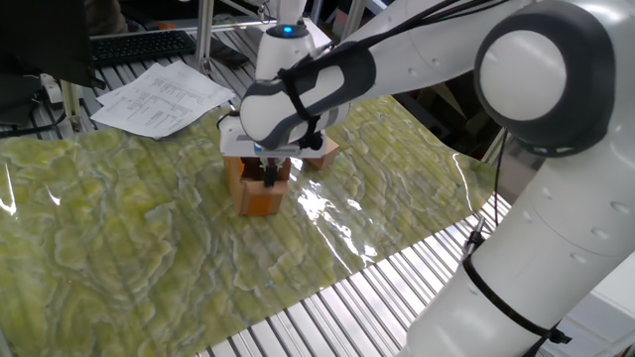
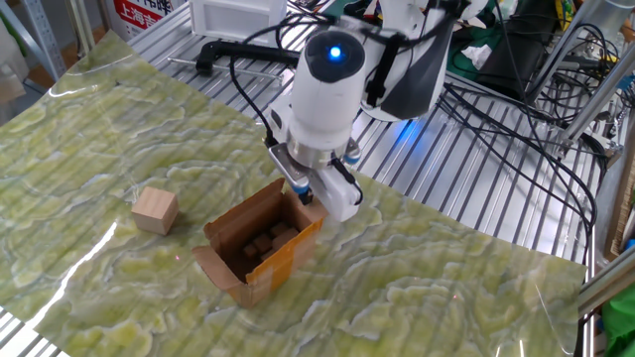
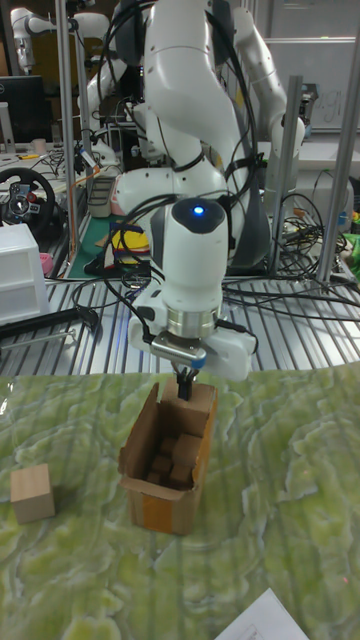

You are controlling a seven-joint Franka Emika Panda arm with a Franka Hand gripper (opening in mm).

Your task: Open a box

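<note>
The box point(image 2: 260, 245) is a small orange-brown carton standing upright on the green patterned mat, its top flaps spread and small brown pieces lying in its dark inside. It also shows in the tall view point(image 3: 170, 462) and, partly behind the hand, in one fixed view point(image 1: 260, 191). My gripper point(image 2: 305, 195) points down over the far flap, its dark fingertips together just above that flap's edge point(image 3: 186, 386). Nothing shows between the fingers. From the side, the gripper point(image 1: 270, 178) hides the box's top.
A plain tan cube point(image 2: 156, 210) sits on the mat to the left of the box point(image 3: 32, 493). Papers point(image 1: 159, 97) and a keyboard point(image 1: 139, 45) lie beyond the mat. A white bin point(image 2: 238, 15) and cables point(image 2: 496, 84) rest on the metal slats.
</note>
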